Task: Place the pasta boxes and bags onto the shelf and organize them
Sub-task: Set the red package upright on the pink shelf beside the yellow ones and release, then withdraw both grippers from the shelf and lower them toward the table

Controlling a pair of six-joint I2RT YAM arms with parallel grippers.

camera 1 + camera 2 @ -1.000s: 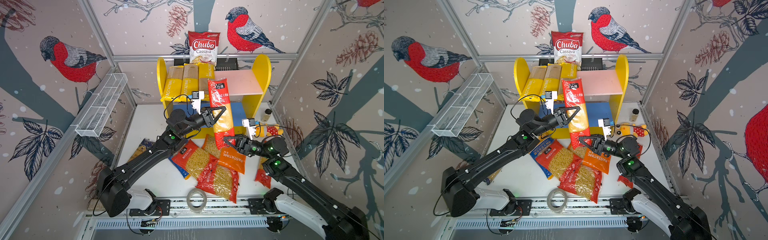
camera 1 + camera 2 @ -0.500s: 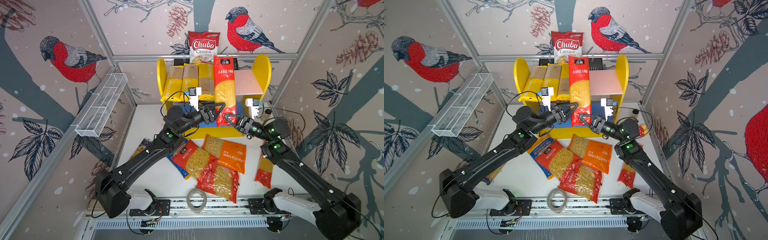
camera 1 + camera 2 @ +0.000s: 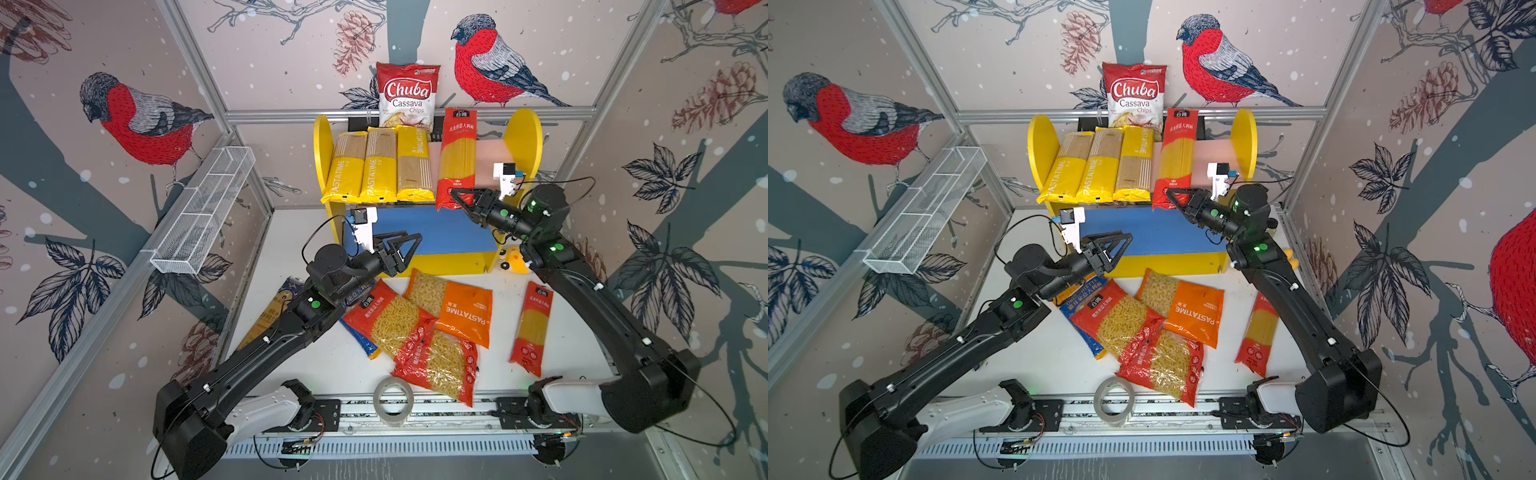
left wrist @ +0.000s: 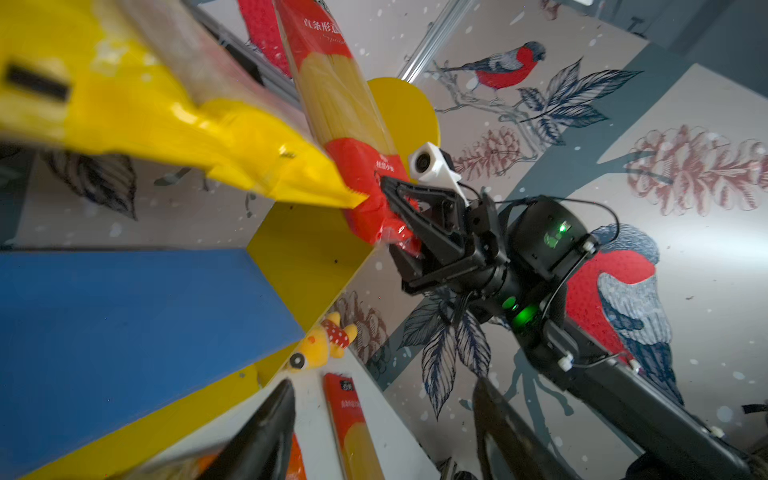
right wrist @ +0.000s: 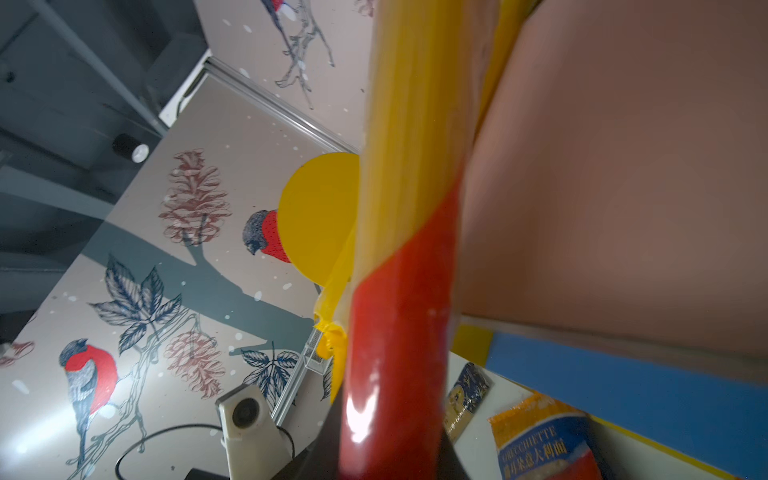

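shelf (image 3: pixel 525 141): yellow sides, pink top, blue bottom | spaghetti pack (image 3: pixel 457 158): red, yellow

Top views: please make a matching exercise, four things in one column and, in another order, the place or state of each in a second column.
Things
1. yellow PASTATIME packs
2. orange PASTATIME bag
3. left tool
4. right tool

Places or states
a. closed on the red spaghetti pack at the shelf
b. lying on the table in front of the shelf
c. side by side on the pink upper board
d. open, holding nothing

Pairs: 1-c, 2-b, 3-d, 4-a
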